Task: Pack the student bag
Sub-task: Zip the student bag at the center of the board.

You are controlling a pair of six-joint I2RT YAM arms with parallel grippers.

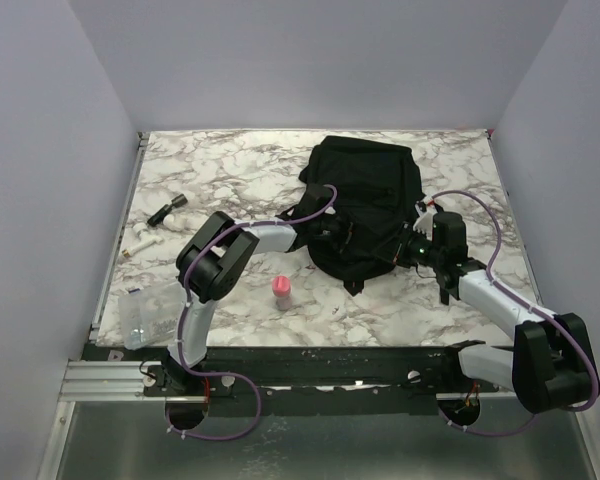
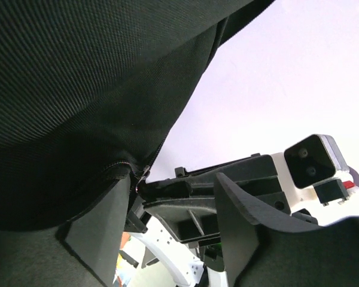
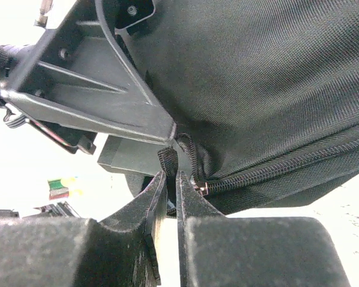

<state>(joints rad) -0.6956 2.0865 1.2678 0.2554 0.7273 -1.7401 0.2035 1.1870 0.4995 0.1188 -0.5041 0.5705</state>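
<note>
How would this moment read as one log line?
backpack lying flat | left end effector open at its edge | right end effector pinching zip tab

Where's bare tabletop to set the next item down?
Bare marble on the table: the far corner left of the student bag, and the near strip between the pink item and right arm. Crowded: the bag's near edge, where left gripper and right gripper meet.

Both arms reached far toward the middle; left gripper (image 2: 172, 236) stood open, right gripper (image 3: 170, 177) pinched a black tab (image 3: 167, 161).
</note>
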